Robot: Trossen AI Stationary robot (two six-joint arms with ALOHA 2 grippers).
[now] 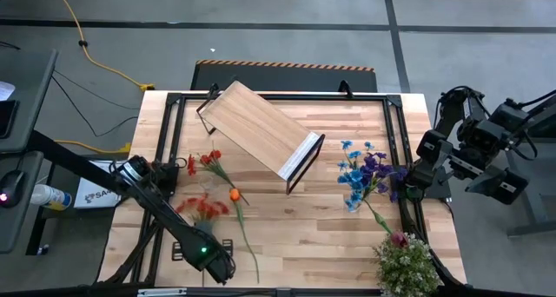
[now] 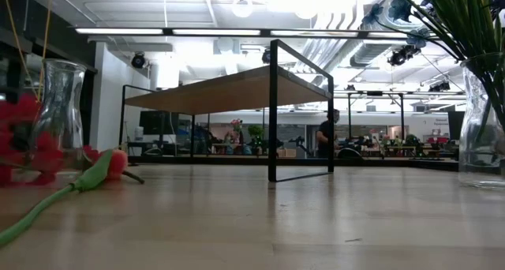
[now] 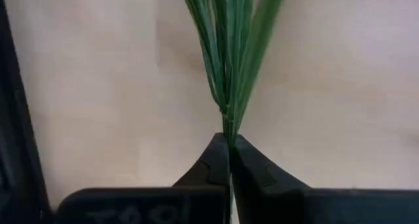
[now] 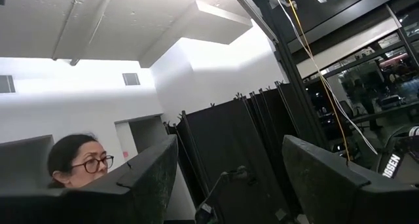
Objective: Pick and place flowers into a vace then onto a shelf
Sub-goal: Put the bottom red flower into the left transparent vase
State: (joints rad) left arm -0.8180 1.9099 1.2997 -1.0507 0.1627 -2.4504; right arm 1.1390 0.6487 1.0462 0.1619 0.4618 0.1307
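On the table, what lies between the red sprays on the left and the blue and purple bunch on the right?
In the high view, the orange tulip lies beside the red sprays; past it bare tabletop runs to the blue and purple blooms. The shelf stands farther back.

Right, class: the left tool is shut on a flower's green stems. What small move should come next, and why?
Probably a short, straight lift. The left tool is shut on the green stems where they gather, with the wooden table close behind them. Raising them should free the flower for carrying to the glass vase.
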